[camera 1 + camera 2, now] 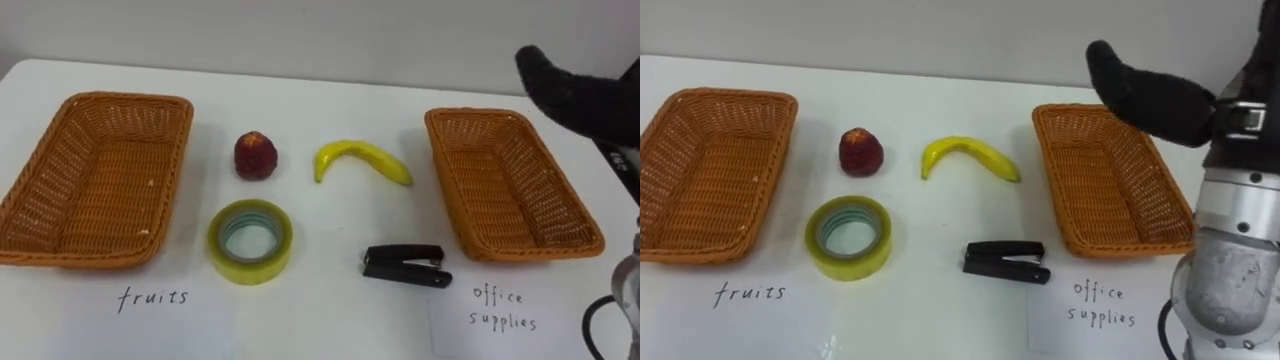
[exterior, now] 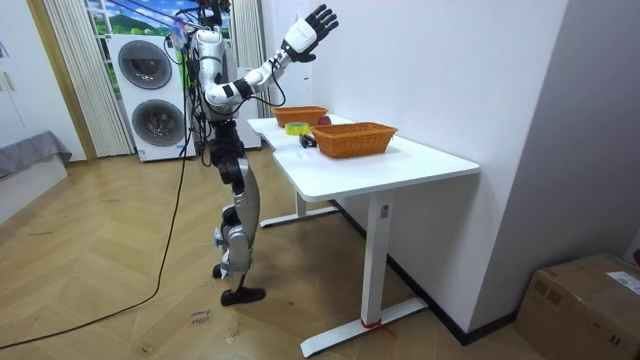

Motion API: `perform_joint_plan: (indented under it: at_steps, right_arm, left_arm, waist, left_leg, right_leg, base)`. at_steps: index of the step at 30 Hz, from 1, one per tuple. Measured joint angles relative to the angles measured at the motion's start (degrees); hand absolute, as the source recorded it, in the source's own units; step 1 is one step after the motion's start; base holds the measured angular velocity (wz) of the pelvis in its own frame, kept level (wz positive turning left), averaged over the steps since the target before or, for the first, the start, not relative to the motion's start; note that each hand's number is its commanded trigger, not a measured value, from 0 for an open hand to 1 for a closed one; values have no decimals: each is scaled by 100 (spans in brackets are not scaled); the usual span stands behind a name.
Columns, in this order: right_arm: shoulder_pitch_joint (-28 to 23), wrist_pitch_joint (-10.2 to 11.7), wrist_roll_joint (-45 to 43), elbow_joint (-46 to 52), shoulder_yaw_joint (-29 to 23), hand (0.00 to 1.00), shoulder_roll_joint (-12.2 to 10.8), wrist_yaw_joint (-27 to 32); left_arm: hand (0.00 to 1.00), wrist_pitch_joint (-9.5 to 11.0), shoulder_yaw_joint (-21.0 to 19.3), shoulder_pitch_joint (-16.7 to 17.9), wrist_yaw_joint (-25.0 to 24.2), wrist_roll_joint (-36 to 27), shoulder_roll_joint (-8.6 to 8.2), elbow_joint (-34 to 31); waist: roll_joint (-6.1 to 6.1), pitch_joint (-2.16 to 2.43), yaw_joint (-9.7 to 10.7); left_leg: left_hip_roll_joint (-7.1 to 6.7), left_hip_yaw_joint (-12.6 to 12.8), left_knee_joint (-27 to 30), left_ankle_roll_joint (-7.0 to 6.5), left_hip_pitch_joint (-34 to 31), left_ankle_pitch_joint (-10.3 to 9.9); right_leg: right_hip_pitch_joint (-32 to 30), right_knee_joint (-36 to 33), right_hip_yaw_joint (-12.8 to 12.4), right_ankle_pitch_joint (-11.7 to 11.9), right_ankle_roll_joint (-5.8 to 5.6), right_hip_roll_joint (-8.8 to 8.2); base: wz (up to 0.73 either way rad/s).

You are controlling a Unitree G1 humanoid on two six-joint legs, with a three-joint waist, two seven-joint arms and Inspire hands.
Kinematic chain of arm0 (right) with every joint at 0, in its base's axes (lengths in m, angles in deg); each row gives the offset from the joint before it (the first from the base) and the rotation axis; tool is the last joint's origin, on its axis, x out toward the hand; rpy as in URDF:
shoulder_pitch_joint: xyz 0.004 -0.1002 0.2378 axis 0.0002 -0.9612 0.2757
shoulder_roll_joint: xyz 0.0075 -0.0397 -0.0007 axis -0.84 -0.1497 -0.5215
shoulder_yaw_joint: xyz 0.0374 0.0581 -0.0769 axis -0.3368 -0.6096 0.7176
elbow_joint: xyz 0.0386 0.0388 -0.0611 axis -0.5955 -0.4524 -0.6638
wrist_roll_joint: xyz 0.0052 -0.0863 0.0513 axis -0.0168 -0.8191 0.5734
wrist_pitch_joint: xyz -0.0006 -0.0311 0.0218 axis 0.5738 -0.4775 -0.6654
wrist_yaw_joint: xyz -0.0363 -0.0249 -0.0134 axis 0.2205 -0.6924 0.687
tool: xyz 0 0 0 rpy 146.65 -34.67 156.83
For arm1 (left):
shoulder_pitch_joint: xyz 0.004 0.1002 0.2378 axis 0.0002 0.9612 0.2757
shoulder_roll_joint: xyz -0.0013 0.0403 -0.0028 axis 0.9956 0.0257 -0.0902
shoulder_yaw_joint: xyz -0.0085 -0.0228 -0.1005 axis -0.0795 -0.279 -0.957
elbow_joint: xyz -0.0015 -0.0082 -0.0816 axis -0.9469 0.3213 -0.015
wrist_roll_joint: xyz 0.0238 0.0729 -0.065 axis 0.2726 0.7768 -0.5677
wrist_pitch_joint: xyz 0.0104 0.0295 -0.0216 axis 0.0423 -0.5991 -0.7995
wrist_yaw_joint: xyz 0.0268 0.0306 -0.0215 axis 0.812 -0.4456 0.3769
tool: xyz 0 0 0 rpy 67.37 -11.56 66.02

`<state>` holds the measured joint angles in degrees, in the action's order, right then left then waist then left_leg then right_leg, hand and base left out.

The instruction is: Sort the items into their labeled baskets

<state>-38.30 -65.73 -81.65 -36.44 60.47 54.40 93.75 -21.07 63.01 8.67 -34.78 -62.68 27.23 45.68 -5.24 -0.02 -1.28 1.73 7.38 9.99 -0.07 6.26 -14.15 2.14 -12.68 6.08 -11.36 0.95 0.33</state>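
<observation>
While the right hand (image 1: 1150, 95) hangs high above the table's right side, its dark fingers spread apart and holding nothing, every item lies on the white table (image 1: 330, 320) outside the baskets. There are two wicker baskets, two pieces of fruit and two office items. The left basket (image 1: 95, 185) and the right basket (image 1: 505, 185) are both rectangular, woven in orange-brown cane, and each has a handwritten label in front of it – the left label (image 1: 153, 297) and the right label (image 1: 505, 308). Between the baskets, at the back, sit a dark red round fruit (image 1: 255, 156) and, to its right, a curved yellow banana (image 1: 362, 160), near each other but apart. Nearer the robot lie a roll of yellowish tape (image 1: 250, 240), flat on its side just in front of the red fruit, and a black stapler (image 1: 405, 266), close to the right basket's near corner – not touching it. In the room view the robot stands at the table's long front side on a wooden floor (image 2: 120, 280), two stacked washing machines (image 2: 150, 90) behind it and a cardboard box (image 2: 585, 300) by the wall.
</observation>
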Motion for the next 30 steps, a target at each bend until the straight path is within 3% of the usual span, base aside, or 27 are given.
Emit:
perform_joint_plan:
  at_steps: [5, 12, 20, 22, 30]
  right_arm:
    - [-15, -30, -93, 0, 17, 0, 0, -646]
    - [-13, -521, -335, -15, 203, 0, 3, -1684]
    - [-13, -1030, -583, -456, 621, 0, 55, -2881]
    - [-13, -1132, -631, -461, 622, 0, 148, -3148]
    - [-12, -1338, -977, -468, 619, 0, 159, -3856]
  left_arm:
    - [0, -6, -1, -68, 0, 12, -4, 6]
    - [0, -144, -59, -75, -252, 130, 0, -46]
    - [0, -263, -45, -74, -424, 130, -2, -222]
    - [0, -322, -39, -76, -483, 125, -2, -237]
    - [0, -359, 42, -105, -558, 127, 6, -369]
  waist:
    - [54, 8, -59]
    - [148, 32, -72]
    - [70, 58, -101]
    - [32, 51, -108]
    - [-57, 9, -167]
  left_leg:
    - [9, 3, -21, 0, -8, 0]
    - [23, 1, -28, 2, -58, 1]
    - [30, 11, 23, 6, -72, 4]
    - [31, 9, 45, 6, -78, 3]
    - [31, 4, 70, 6, -70, 1]
  right_leg:
    - [-17, 3, -10, 18, 1, 15]
    - [-58, 9, 193, 28, 5, -11]
    - [-67, 2, 200, 38, 18, -14]
    - [-59, 2, 201, 40, 21, -15]
    - [-32, 9, 194, 45, 26, -14]
  base:
    - [0]
    - [0]
    - [0]
    - [0]
    - [0]
